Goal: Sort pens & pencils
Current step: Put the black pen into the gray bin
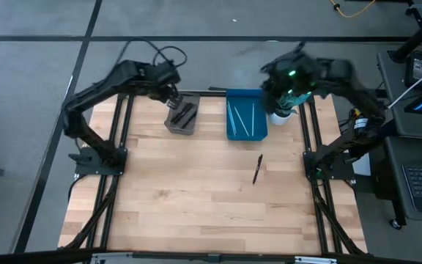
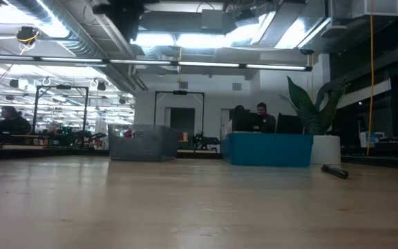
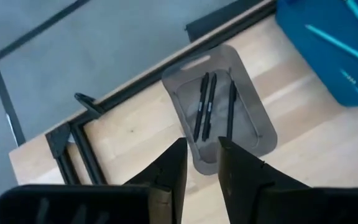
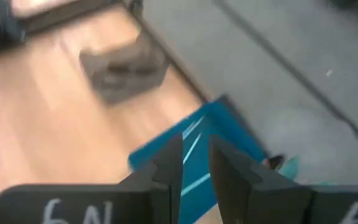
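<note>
A grey tray at the table's far edge holds three black pens. Right of it, a blue tray holds teal pencils. One black pen lies loose on the wood, near the table's right side. My left gripper hovers above the grey tray's far end, open by a narrow gap and empty. My right gripper hangs above the blue tray's far right corner, also narrowly open and empty.
A white pot with a green plant stands just right of the blue tray, under my right arm. The table's black frame rails run along both sides. Bare wood fills the table's near half.
</note>
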Robot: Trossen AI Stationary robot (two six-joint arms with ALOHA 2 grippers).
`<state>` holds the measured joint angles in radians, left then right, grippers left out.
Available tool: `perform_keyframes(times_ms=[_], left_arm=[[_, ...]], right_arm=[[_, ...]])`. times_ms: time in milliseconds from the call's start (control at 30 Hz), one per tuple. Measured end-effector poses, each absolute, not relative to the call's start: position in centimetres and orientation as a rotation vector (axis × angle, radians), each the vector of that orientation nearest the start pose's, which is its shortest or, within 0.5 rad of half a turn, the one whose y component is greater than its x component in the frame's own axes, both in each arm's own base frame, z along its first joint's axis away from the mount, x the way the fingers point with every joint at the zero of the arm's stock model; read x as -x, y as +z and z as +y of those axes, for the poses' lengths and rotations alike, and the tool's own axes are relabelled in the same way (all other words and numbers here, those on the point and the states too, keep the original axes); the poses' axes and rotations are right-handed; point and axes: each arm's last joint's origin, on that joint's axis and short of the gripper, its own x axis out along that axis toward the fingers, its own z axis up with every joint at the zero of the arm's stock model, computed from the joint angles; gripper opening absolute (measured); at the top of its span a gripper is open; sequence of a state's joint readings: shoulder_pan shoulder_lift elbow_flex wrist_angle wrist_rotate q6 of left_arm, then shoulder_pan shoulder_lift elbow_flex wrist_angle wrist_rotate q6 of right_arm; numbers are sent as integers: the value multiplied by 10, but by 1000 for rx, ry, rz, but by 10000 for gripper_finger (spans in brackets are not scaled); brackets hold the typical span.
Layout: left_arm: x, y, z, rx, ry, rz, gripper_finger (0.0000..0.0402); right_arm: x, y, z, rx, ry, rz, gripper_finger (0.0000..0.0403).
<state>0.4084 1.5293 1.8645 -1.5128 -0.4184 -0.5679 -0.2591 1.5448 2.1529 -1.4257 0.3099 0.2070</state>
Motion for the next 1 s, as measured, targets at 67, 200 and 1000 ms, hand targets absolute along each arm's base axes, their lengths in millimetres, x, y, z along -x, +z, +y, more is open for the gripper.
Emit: perform_keyframes(times_ms=[67, 200, 1000], left_arm=[[-223, 424, 107, 453, 1043, 946, 79], [-217, 427, 101, 376, 997, 990, 72], [-221, 426, 87, 163, 922, 1078, 81]], right_arm=[[-245, 469, -68, -197, -585, 837, 78], [-261, 432, -59, -325, -518, 965, 78], [-277, 264, 34, -1041, -974, 1137, 78]])
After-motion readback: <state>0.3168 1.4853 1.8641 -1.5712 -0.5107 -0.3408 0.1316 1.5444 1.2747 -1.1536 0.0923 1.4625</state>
